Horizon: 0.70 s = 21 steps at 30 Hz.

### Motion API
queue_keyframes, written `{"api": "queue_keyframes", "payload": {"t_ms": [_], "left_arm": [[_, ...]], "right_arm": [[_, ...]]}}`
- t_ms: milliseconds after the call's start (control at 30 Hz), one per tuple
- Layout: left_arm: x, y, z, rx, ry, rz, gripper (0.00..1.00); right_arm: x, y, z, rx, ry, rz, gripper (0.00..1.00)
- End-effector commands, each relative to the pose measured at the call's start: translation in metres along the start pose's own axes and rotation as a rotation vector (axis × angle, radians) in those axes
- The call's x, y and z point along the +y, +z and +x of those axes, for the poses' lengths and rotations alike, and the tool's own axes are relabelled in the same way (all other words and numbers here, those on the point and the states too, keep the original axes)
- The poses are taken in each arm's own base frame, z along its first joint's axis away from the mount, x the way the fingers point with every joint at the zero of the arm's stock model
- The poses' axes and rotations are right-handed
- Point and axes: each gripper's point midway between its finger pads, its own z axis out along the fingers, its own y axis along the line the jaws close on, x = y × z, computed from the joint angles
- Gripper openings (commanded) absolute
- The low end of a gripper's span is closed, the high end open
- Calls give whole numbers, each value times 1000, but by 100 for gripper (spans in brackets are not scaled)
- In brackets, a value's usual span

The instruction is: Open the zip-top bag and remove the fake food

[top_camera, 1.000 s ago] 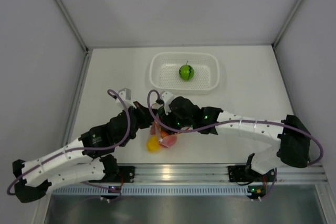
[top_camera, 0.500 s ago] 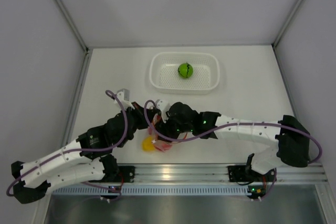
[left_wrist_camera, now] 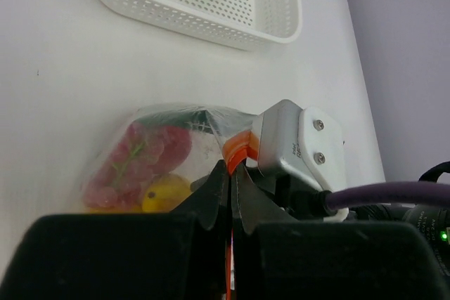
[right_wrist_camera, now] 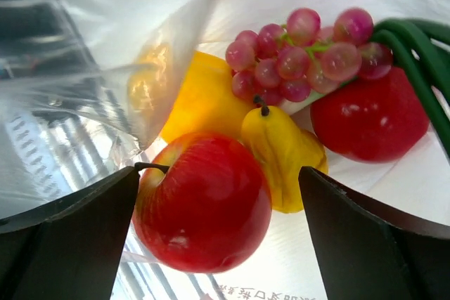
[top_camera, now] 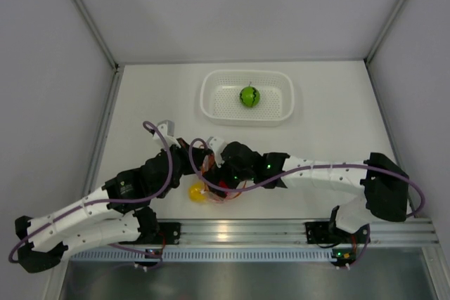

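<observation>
- left wrist view has my left gripper (left_wrist_camera: 230,173) with its fingers pressed together on the orange zip strip (left_wrist_camera: 236,148) of the zip-top bag (left_wrist_camera: 151,156). i read that pinch as an anchor, holding one lip up so the mouth gapes.
- right wrist view looks straight into that mouth. the right gripper (right_wrist_camera: 218,180) has its fingers spread wide, one on each side of a red apple (right_wrist_camera: 204,209), and i can't tell whether either finger touches it.
- behind the apple, the rest of the fake food lies on the bag's lower sheet: a yellow pear (right_wrist_camera: 281,149), grapes (right_wrist_camera: 302,50), a second red fruit (right_wrist_camera: 369,117) and green stalks (right_wrist_camera: 415,50).
- top external view puts the bag on the table (top_camera: 337,131) near the arm bases, between the two wrists and well apart from the white basket (top_camera: 211,107), where a green ball (top_camera: 249,95) sits.
- my judgement is that the apple is the piece being taken now. it is glossy and round, so it could squirt out, or the clear film could get caught in the grip.
</observation>
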Motion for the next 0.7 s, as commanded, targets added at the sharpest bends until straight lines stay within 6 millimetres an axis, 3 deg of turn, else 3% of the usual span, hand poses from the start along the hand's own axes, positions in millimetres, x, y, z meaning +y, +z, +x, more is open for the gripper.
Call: {"api": "queue_keyframes", "payload": {"t_ms": [0, 433, 667], "left_arm": [[-13, -3, -8, -22, -17, 52, 0], [-13, 2, -5, -9, 6, 39, 0], [-11, 6, -2, -10, 3, 17, 0]], "right_arm": [[-13, 7, 21, 83, 31, 111, 99], [-25, 7, 67, 183, 267, 263, 100], [-25, -8, 68, 197, 291, 406, 99]]}}
